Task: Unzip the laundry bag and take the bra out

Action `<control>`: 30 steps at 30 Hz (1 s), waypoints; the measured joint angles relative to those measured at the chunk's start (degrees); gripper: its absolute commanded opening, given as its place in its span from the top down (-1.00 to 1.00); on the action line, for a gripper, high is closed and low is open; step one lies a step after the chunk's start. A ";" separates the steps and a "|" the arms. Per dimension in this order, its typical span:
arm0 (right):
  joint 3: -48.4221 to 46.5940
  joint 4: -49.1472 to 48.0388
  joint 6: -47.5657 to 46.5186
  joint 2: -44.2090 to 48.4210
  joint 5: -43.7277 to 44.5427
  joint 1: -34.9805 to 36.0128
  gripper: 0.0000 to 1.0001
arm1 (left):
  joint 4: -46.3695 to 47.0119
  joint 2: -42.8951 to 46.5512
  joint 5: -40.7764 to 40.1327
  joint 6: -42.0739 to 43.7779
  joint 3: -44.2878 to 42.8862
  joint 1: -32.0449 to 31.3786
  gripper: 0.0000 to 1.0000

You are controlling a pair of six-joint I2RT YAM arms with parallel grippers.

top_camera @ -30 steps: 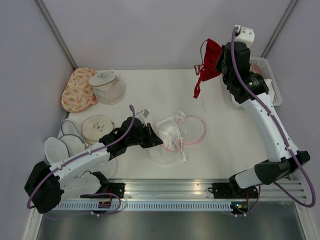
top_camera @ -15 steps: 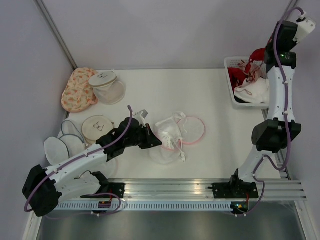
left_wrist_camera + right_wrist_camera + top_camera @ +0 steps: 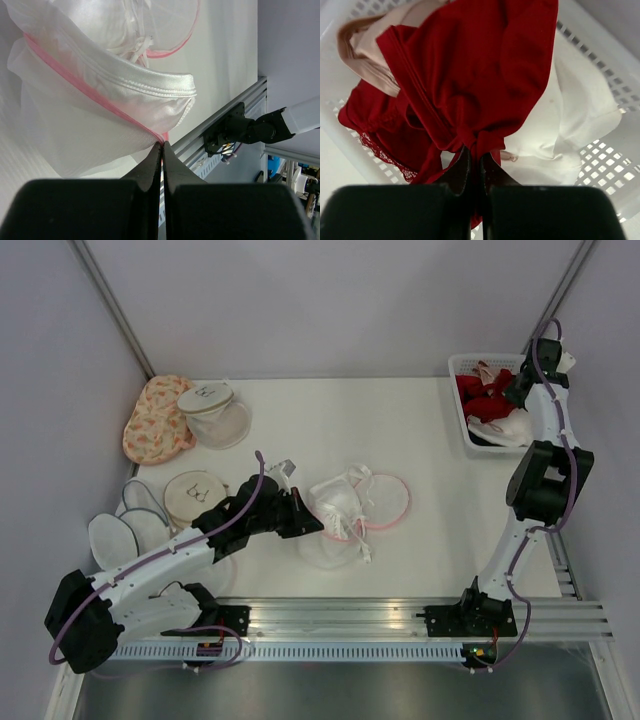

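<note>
Down from its raised pose half a second ago, the right gripper (image 3: 475,150) is still moving at the top of the white basket (image 3: 600,160) at the counter's (image 3: 330,420) far right corner, jaws clamped on a fold of the red bra (image 3: 470,75); only the wrist view shows that pinch and the lace edge. Mid-counter, unmoved, lies the laundry bag (image 3: 352,505), slack; the left gripper (image 3: 162,145) has its jaws together on the pink rim, hidden from above. Marks on the white-topped dome (image 3: 210,400) are too small to read.
</note>
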State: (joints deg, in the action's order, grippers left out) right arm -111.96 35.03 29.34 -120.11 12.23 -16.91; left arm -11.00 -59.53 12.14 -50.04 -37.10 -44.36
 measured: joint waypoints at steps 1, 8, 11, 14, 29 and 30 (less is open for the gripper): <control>0.98 -0.07 0.04 0.04 -0.22 0.22 0.74 | 0.00 0.00 0.00 0.00 0.00 0.00 0.95; 2.97 2.12 0.85 4.22 3.34 1.27 -0.71 | 0.35 0.02 0.00 -0.02 1.18 0.00 0.95; 2.95 2.45 -0.24 10.05 5.73 2.12 -0.72 | 0.37 0.09 0.00 -0.02 1.73 0.00 0.95; 2.84 3.17 -2.05 17.64 6.05 4.24 -0.71 | 0.42 0.61 -0.04 -0.02 2.01 0.04 0.95; 46.97 -0.37 -8.70 47.78 -18.34 47.23 -0.69 | 1.73 2.97 -1.70 -1.53 6.54 0.04 0.95; 49.29 -0.63 -8.59 48.02 -19.74 50.01 -0.69 | 1.66 3.23 -2.01 -1.73 6.99 0.04 0.95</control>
State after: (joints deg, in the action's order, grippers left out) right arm -62.67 34.39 20.75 -72.10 -7.51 33.10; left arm -9.34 -56.29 10.13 -51.77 -30.11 -44.31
